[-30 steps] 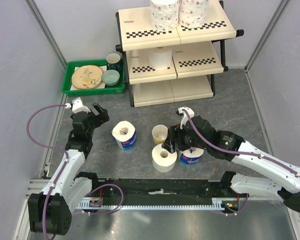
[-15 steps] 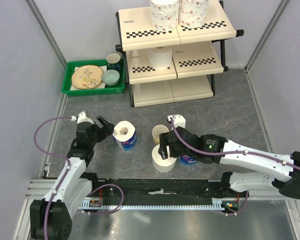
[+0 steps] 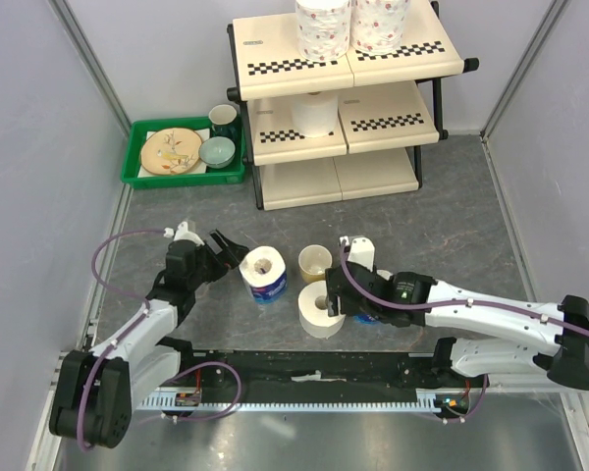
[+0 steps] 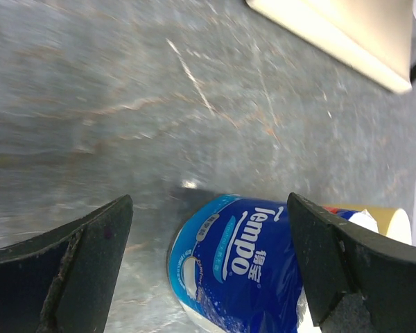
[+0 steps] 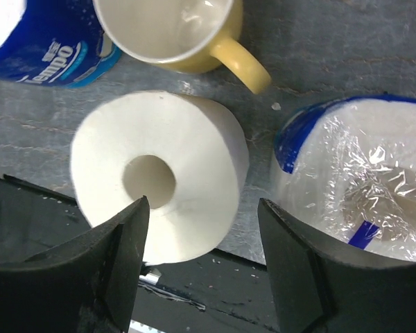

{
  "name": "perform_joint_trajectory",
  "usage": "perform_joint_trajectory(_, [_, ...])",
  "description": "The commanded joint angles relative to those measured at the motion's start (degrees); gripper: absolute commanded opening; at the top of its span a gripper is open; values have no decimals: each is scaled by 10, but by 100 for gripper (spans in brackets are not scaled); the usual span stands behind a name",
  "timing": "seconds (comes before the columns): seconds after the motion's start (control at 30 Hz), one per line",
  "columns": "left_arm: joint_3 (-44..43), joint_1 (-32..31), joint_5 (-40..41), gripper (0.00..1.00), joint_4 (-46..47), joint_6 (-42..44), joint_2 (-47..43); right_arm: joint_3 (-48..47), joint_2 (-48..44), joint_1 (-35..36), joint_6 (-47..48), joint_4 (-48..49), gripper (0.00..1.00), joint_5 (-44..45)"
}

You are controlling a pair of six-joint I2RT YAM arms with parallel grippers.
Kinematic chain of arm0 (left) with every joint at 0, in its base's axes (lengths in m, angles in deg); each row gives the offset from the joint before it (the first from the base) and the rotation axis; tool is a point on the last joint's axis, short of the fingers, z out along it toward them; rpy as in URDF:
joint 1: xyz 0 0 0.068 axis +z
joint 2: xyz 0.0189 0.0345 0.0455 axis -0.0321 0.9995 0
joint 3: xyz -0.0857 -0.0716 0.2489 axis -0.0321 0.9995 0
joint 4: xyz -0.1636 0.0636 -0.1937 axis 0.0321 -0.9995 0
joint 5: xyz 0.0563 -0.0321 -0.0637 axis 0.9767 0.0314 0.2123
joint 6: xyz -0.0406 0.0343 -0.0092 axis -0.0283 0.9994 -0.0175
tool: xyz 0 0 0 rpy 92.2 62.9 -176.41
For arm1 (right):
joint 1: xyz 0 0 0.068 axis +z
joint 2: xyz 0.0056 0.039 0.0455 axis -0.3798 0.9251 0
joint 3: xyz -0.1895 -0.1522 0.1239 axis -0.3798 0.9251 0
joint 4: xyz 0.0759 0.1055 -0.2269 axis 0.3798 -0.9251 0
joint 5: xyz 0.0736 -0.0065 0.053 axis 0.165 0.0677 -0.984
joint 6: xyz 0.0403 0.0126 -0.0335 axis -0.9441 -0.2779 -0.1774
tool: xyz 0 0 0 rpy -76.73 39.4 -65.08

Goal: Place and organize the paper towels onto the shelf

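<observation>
The left arm had swung inward since the earlier view, and a blue-wrapped roll [image 3: 265, 274] lay nearer the yellow mug [image 3: 314, 263]. Beyond the mug, the shelf [image 3: 393, 123] carried three rolls [image 3: 317, 113], its lowest tier bare. Left of the mug, the left gripper [image 4: 208, 208] stood open about the blue-wrapped roll, not gripping. Just in front of the mug, the right gripper [image 5: 203, 203] hung open over a plain roll [image 5: 159, 177], off-centre toward a second wrapped roll [image 5: 347, 180]. Picking seemed the step in hand. Closing squarely would need care, as mug and rolls sat crowded.

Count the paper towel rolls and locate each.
6. Top tier: left patterned roll, right patterned roll. Middle tier: plain roll. Table: bare roll, left wrapped roll, right wrapped roll.
</observation>
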Motion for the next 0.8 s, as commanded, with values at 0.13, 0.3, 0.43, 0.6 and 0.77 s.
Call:
perform_joint_trajectory(0.13, [-16, -73, 20, 99, 49, -23, 67, 24, 18, 2, -27, 30, 72, 21])
perform_joint_trajectory(0.3, [-25, -94, 31, 99, 53, -25, 80, 37, 31, 2, -24, 59, 72, 11])
perform_joint_trajectory(0.43, [-24, -97, 34, 99, 52, -21, 72, 37, 52, 2, -24, 70, 71, 12])
perform_joint_trajectory(0.6, [-49, -97, 43, 99, 7, 5, 54, 41, 53, 2, -20, 80, 53, 32])
perform_joint_trajectory(0.77, [-94, -97, 101, 99, -75, 37, -8, 35, -7, 2, 2, 86, 31, 43])
